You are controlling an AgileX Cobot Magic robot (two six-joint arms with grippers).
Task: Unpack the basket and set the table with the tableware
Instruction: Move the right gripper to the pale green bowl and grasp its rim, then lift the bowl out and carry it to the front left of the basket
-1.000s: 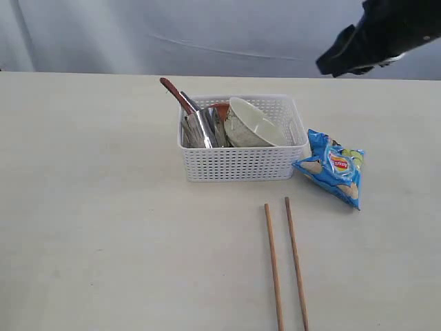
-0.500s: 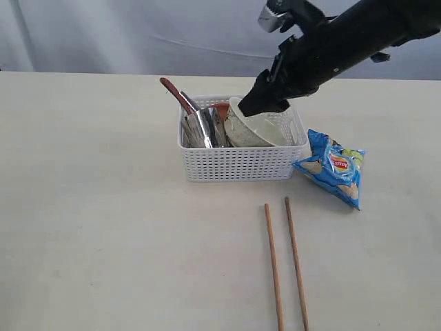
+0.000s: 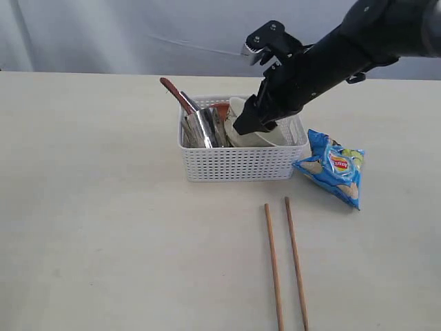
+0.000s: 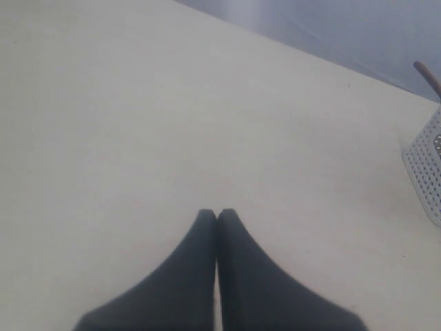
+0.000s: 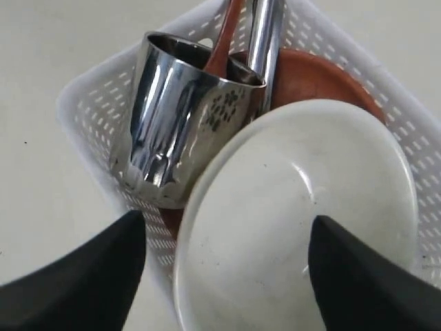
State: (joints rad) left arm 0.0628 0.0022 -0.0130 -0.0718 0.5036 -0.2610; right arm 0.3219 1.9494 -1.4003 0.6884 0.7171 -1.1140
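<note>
The white basket (image 3: pixel 234 164) stands mid-table. It holds a tilted cream bowl (image 5: pixel 296 207), a steel cup (image 5: pixel 176 117), a reddish-brown plate (image 5: pixel 320 76), a dark wooden spoon (image 3: pixel 175 94) and a steel handle (image 5: pixel 266 31). My right gripper (image 5: pixel 227 227) hangs open just over the bowl, one finger (image 5: pixel 96 279) on the side of the basket wall, the other (image 5: pixel 362 276) over the bowl's inside. In the exterior view it (image 3: pixel 247 125) hides part of the bowl. Two chopsticks (image 3: pixel 274 265) lie on the table (image 3: pixel 103 207) in front. My left gripper (image 4: pixel 217 214) is shut and empty above bare table.
A blue chips bag (image 3: pixel 333 168) lies against the basket's right end. In the left wrist view a basket corner (image 4: pixel 427 158) and the spoon's tip (image 4: pixel 428 76) show at the edge. A grey curtain (image 3: pixel 138 34) hangs behind the table.
My right arm has swung down from the upper right to the basket, and its jaws have opened wide over the bowl. Tableware, chopsticks and bag lie as before.
</note>
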